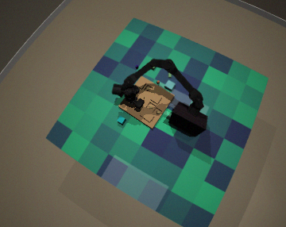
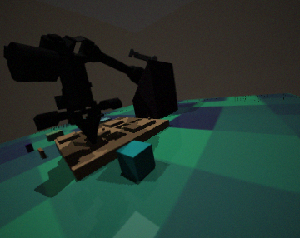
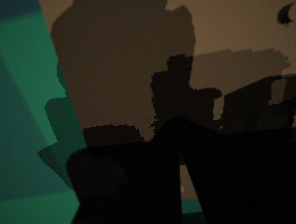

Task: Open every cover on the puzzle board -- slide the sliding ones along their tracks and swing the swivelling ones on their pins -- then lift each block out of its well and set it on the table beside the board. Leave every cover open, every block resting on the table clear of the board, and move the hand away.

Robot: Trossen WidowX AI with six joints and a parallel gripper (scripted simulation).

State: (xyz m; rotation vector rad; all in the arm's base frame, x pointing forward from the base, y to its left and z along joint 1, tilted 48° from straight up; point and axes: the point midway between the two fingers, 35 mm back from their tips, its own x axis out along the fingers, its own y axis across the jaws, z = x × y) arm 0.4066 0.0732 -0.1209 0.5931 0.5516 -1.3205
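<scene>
The wooden puzzle board (image 1: 164,96) (image 2: 147,132) (image 3: 235,27) lies flat, partly in the arm's shadow. Its covers and wells show as thin dark outlines and low raised pieces; which are open is too small and dark to tell. My gripper (image 2: 93,142) (image 3: 174,123) is shut and empty, pointing down at the board's left part in the exterior view; whether it touches is unclear. A teal block (image 1: 121,121) (image 2: 136,161) rests on the table, clear of the board's edge. A pale blue block (image 1: 169,85) lies off the board's opposite side.
Off the far side lie a small purple piece (image 1: 137,67) (image 2: 29,147), a small orange piece (image 1: 158,82) (image 2: 42,153) and a yellow-green piece (image 1: 169,75). The arm's base (image 1: 188,120) (image 2: 156,89) stands beside the board, and the arm arches over it.
</scene>
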